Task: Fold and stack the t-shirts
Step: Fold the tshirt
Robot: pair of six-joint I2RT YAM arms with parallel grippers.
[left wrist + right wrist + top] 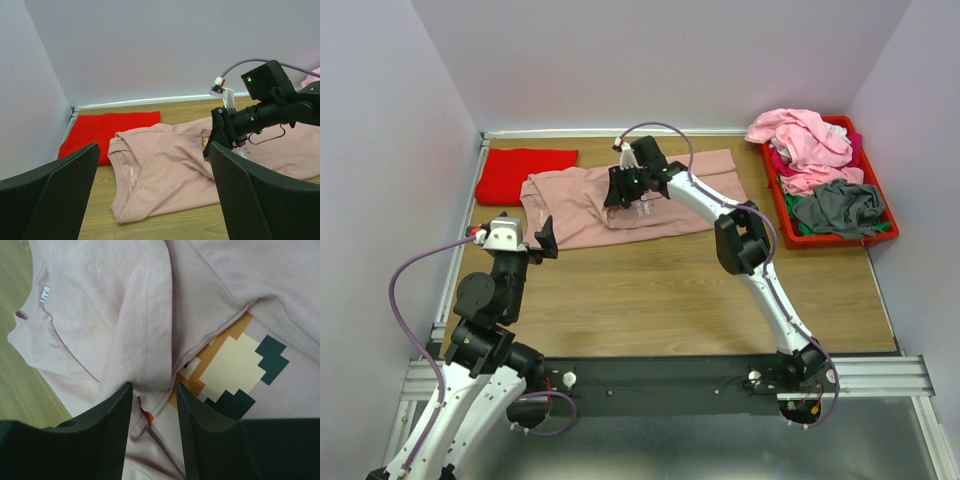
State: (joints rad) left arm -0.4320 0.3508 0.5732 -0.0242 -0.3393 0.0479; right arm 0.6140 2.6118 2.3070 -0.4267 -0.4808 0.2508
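A dusty-pink t-shirt (pixel 580 205) (pixel 165 170) (pixel 100 315) lies spread on the wooden table, partly folded, its pixel-style print (pixel 235 365) showing. My right gripper (pixel 628 192) (pixel 154 387) is down on the shirt's middle, open. Its two fingers straddle a hemmed fold that stands raised between them. A folded bright red t-shirt (pixel 520 172) (pixel 110 130) rests at the far left corner, touching the pink one's collar end. My left gripper (pixel 545 240) (pixel 154 146) hangs wide open and empty, short of the pink shirt's near left edge.
A red plastic bin (pixel 772 185) stands at the right, holding crumpled light pink (pixel 800 140) and grey (pixel 840 205) t-shirts with magenta underneath. Walls close the table at the left, back and right. The right arm (pixel 260 112) reaches across the pink shirt.
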